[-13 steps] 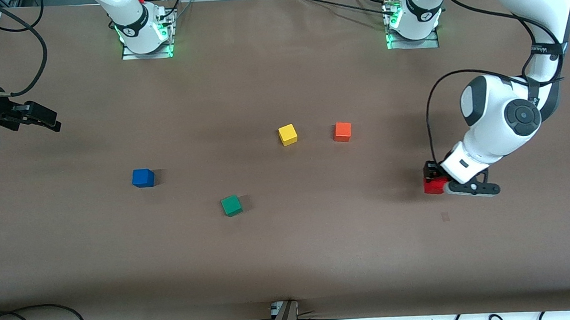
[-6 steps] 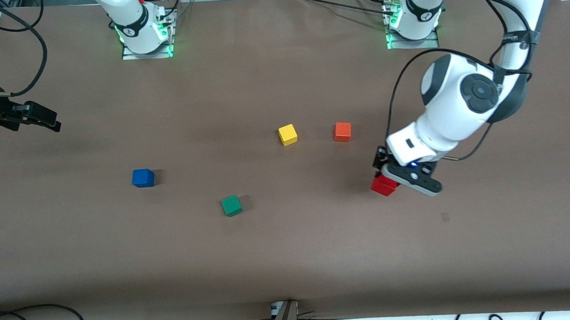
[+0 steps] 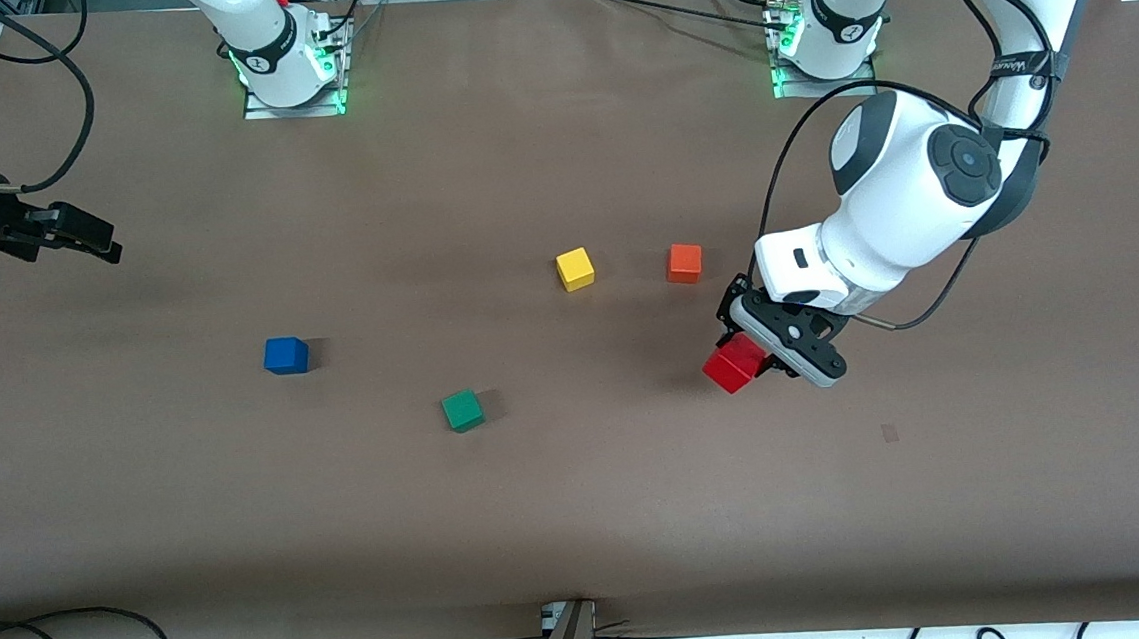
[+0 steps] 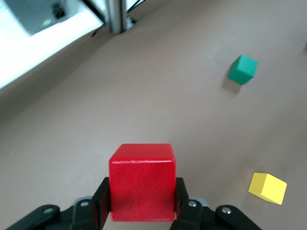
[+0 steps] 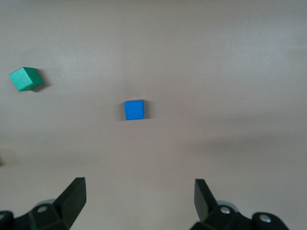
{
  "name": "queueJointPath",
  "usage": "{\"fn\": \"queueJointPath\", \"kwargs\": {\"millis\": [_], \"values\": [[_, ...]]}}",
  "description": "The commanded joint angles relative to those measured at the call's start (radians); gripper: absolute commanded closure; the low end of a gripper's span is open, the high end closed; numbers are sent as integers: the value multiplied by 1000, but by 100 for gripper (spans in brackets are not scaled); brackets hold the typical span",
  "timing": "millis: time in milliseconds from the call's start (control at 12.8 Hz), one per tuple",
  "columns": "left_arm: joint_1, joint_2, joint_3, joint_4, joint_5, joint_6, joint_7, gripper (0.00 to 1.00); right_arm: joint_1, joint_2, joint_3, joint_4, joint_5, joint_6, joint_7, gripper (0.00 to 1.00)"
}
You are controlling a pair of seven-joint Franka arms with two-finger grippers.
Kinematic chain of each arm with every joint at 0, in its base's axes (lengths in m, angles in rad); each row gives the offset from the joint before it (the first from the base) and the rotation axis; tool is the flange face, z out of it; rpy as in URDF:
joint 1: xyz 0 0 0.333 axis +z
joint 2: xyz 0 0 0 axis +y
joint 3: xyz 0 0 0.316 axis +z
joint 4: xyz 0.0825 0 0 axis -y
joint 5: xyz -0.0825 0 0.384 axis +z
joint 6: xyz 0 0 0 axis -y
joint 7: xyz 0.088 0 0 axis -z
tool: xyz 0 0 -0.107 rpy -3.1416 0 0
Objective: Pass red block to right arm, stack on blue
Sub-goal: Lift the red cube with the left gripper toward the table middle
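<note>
Red block (image 3: pixel 733 364) sits pinched between the two black fingers (image 4: pixel 186 211) of the left gripper (image 3: pixel 754 352). The gripper holds it up in the air, over the brown table (image 3: pixel 582 499), close to the orange block (image 3: pixel 684 262). In the left wrist view the red block (image 4: pixel 142 182) fills the space between the fingers, with one finger pressed on each side.

The left arm (image 3: pixel 906 186) is white and bends down from its base at the table's edge.

The right gripper (image 3: pixel 72 234) hangs over the table at the right arm's end. Its fingers (image 5: pixel 72 199) are spread wide with nothing between them. In its wrist view the blue block (image 5: pixel 134 109) lies on the table under it, and the green block (image 5: pixel 26 78) lies off to one side.

The blue block (image 3: pixel 285 355) rests flat on the table toward the right arm's end. The green block (image 3: pixel 462 410) is nearer to the front camera than the blue one. The yellow block (image 3: pixel 575 268) sits beside the orange block, and both are farther from the front camera than the green one.
</note>
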Motion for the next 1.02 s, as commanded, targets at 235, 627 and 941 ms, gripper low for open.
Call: {"fn": "queueJointPath", "kwargs": {"millis": [235,627,941], "values": [[32,52,-7,60,-406,-1,550,100,-2,-2,1,11,7,-4,-8,0],[36,83,-7,63,-747,7,783,100,-1,-2,1,12,8,-3,-8,0],[24,138,-5,101,-1030,10,1018,100,0,-2,1,11,7,-12,1,0]]}}
